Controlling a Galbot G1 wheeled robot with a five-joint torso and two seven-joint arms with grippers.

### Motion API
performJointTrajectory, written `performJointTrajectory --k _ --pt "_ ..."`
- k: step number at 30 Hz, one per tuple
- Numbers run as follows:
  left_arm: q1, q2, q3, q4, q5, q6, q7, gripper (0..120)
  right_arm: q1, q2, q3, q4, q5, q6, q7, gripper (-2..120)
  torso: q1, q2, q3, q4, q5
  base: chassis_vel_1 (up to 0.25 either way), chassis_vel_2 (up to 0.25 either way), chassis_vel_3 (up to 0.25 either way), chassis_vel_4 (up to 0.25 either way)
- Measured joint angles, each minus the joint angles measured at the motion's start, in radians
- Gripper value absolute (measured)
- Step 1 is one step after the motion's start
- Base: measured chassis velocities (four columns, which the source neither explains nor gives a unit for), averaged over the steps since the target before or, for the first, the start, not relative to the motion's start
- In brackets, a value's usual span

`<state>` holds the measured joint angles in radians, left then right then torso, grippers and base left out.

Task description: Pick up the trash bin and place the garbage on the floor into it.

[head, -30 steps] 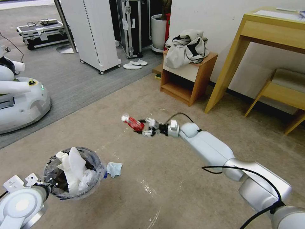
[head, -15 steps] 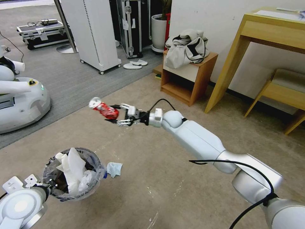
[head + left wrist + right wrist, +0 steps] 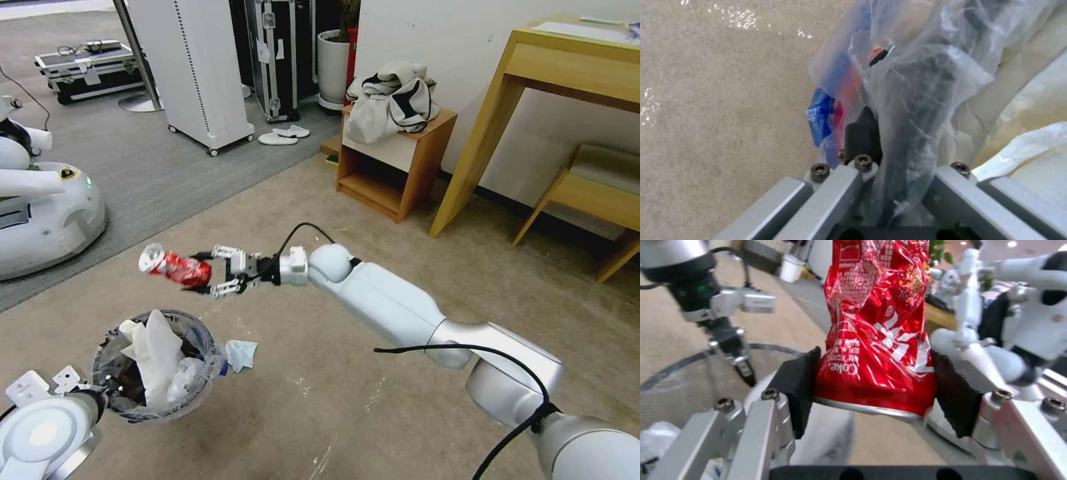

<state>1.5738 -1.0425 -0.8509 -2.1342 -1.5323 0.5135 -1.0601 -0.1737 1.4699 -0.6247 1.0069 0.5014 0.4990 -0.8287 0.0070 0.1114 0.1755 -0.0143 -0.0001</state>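
My right gripper [image 3: 203, 275] is shut on a crushed red soda can [image 3: 175, 267], held in the air just above and beyond the trash bin [image 3: 200, 363]. In the right wrist view the can [image 3: 876, 330] sits squeezed between the two black pads [image 3: 798, 386]. The bin is a small round bucket lined with a clear bag and holds crumpled white papers [image 3: 157, 353]. My left gripper [image 3: 100, 393] is shut on the near-left rim of the bin. The left wrist view has this gripper [image 3: 889, 116] clamped over the bag-covered rim [image 3: 849, 83]. A light-blue cloth [image 3: 240, 353] lies on the carpet right of the bin.
Another robot's white base [image 3: 40, 213] stands at the left. A wooden side table [image 3: 393, 167] with a bundle of clothes [image 3: 390, 100], a desk [image 3: 567, 73] and a bench [image 3: 600, 193] line the right wall. White slippers [image 3: 283, 135] lie beside a white cabinet [image 3: 193, 67].
My right arm has swung left with the can, from mid-carpet to a spot over the bin's far edge. The bin and my left arm have held still.
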Motion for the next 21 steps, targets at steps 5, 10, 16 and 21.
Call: performJointTrajectory --k 5,10,16,21 --pt "0.001 -0.001 -0.004 -0.003 -0.001 0.000 0.000 0 -0.015 0.041 -0.032 -0.035 -0.021 0.004 -0.020 56 0.000 0.000 0.000 0.0000 0.0000 0.000 0.000 0.000 0.000" --pt "0.002 -0.002 -0.004 -0.004 0.000 -0.001 0.000 0 -0.024 0.061 -0.056 -0.052 -0.035 0.007 -0.028 56 0.000 0.000 0.000 -0.0001 -0.0001 0.000 0.000 0.000 0.000" --pt "0.000 -0.004 -0.002 -0.005 0.001 -0.001 0.000 0 -0.038 0.113 -0.084 -0.107 -0.058 0.016 -0.035 56 0.000 0.000 0.000 0.0001 0.0000 0.000 0.000 0.000 0.000" --pt "0.002 -0.003 -0.004 -0.006 0.001 -0.001 0.002 0 -0.041 0.138 -0.086 -0.152 -0.076 0.026 -0.044 56 0.000 0.000 0.000 0.0001 0.0001 0.000 0.000 0.000 0.000"
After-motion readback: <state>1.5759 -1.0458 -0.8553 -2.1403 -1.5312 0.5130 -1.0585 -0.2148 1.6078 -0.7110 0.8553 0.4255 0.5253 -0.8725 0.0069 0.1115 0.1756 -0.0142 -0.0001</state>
